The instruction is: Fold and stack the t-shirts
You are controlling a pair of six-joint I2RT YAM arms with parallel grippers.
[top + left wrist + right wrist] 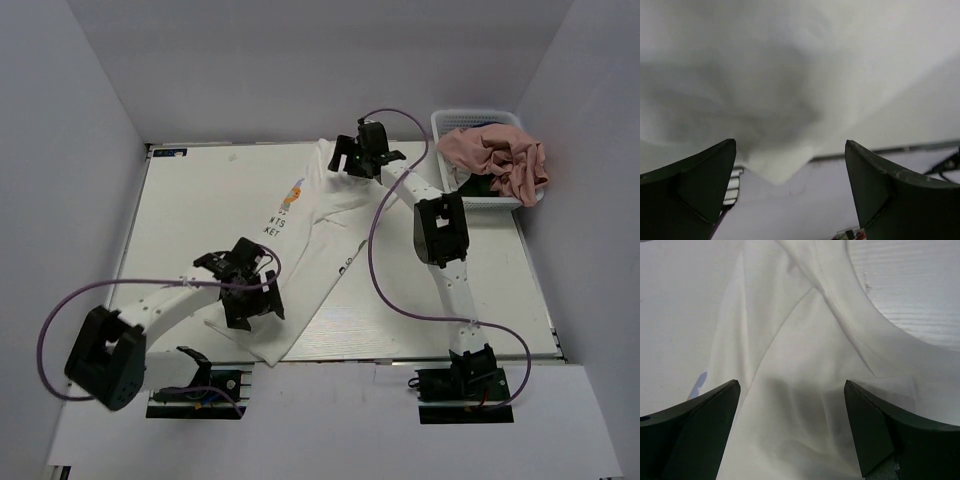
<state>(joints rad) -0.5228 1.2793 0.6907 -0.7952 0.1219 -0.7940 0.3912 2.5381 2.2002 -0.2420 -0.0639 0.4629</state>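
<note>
Claws on both arms stand wide open, with nothing pinched between their fingers. The large white t-shirt (320, 235) lies partly folded in a long diagonal band across the table (200, 200), running from the far middle down toward the near edge between the two arm bases. Its small orange-blue print (295, 190) and dark lettering (275, 222) face up on the band's left side.

The left claw (255, 310) hangs over the near, lower end of the white t-shirt. In the left wrist view its dark fingers (700, 190) frame a close, blurred fold of white cloth (790, 100) that comes to a point above the table edge. Whether the fingertips touch the cloth cannot be told.

The right claw (352, 160) reaches to the far end of the same shirt. The right wrist view shows its fingers (890, 430) spread over the creased white fabric (805, 350), with the curved neckline (860, 325) just ahead and bare table (920, 290) beyond.

At the far right corner sits a white mesh basket (445, 125). A crumpled pink t-shirt (495, 155) is heaped in it and spills over its right rim, well apart from the white t-shirt. Darker cloth (482, 186) shows beneath the pink; its colour is hard to make out.
</note>
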